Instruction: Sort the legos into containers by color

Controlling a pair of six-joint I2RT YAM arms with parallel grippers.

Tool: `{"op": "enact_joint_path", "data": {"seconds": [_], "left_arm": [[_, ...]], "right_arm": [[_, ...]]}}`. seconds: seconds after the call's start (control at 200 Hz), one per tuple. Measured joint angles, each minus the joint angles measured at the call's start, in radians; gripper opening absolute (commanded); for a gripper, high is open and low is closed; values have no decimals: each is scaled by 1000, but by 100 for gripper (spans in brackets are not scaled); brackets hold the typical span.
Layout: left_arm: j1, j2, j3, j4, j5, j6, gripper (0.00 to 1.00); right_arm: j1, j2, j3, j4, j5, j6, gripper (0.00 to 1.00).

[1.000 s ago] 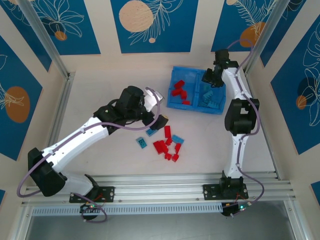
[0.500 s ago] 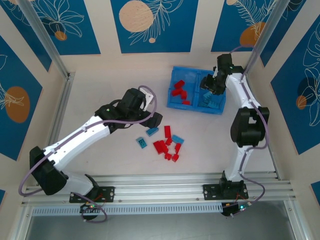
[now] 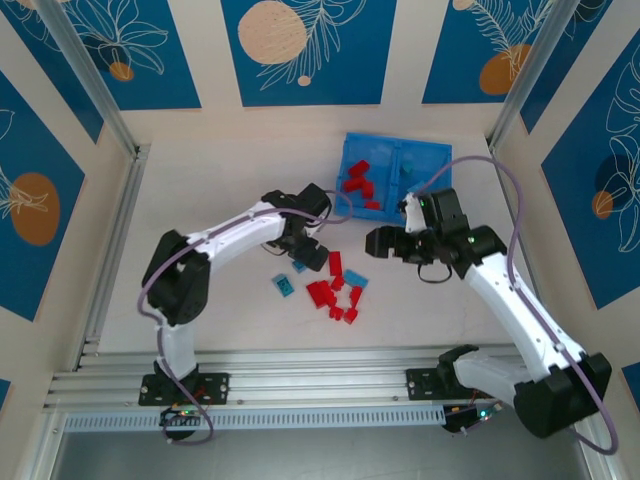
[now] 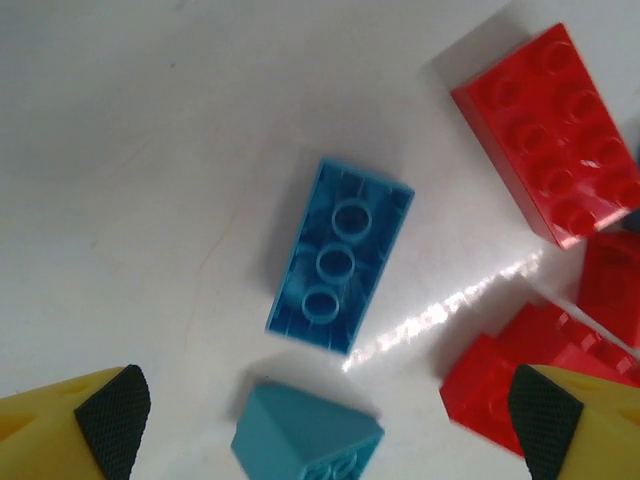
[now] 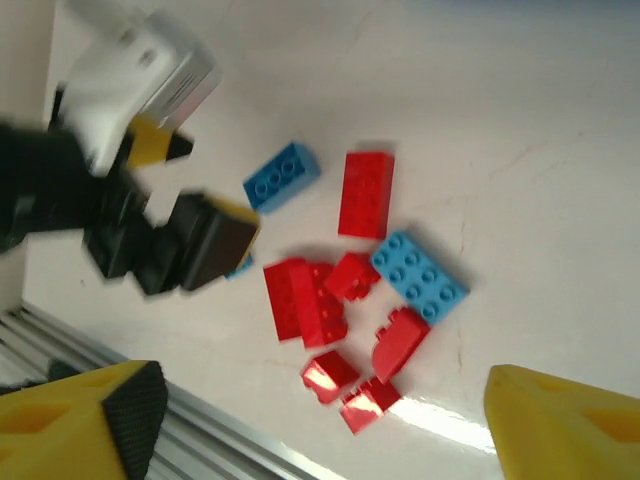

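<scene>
**Left jaws poised over an upturned blue brick**

My left gripper hovers low over the table, jaws spread wide and holding nothing. Its black pads sit at the bottom corners of the wrist view. I take the blue brick as the target. It lies hollow side up, three tubes showing, just ahead of the line between the pads. Its long axis runs steeply through that view, from upper right to lower left, so the jaws would close almost across its narrow width.

To do this well, I would twist the wrist slightly to square the pads to the long sides. Then I would move forward until the brick is centred, descend and close. A smaller teal piece lies between the pads at the bottom edge and could get pinched instead. A red brick sits well off to the right.

My right gripper hangs between the tray and the loose pile, jaws wide open and empty. Red legos lie in the tray's left compartment, so I judge this brick belongs in the right one.
</scene>
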Motion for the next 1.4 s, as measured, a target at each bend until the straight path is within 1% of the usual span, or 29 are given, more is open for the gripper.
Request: {"op": "enact_joint_path", "data": {"seconds": [0.085,0.13,0.195,0.3,0.43,0.485,0.615,0.865,0.99,1.11,1.18,1.245,1.4], "left_arm": [[3,72,56,-10,0,13,91],[5,98,77,-11,0,23,88],[11,121,87,-9,3,31,80],[21,142,87,-13,13,41,70],[26,163,87,-13,21,39,53],[26,169,85,-11,28,31,49],[26,174,75,-1,50,30,45],[26,184,45,16,73,15,44],[26,190,45,16,79,0,34],[26,185,69,13,93,-14,33],[26,168,108,13,121,-27,34],[26,145,177,20,170,-42,36],[10,118,415,85,286,-90,37]], "right_arm": [[21,-56,-36,-5,17,23,95],[28,-76,-46,-6,24,25,95],[34,-95,-50,-10,31,26,95],[34,-98,-51,-12,51,25,95],[34,-93,-51,-14,60,24,95],[34,-87,-51,-15,63,24,96],[34,-78,-51,-14,63,23,95],[34,-77,-51,-11,63,16,96],[31,-68,-45,-2,63,18,96],[25,-56,-24,9,63,29,96],[21,-56,-9,13,68,40,96],[16,-57,4,19,79,52,96],[-18,-62,23,26,144,126,96]]}}
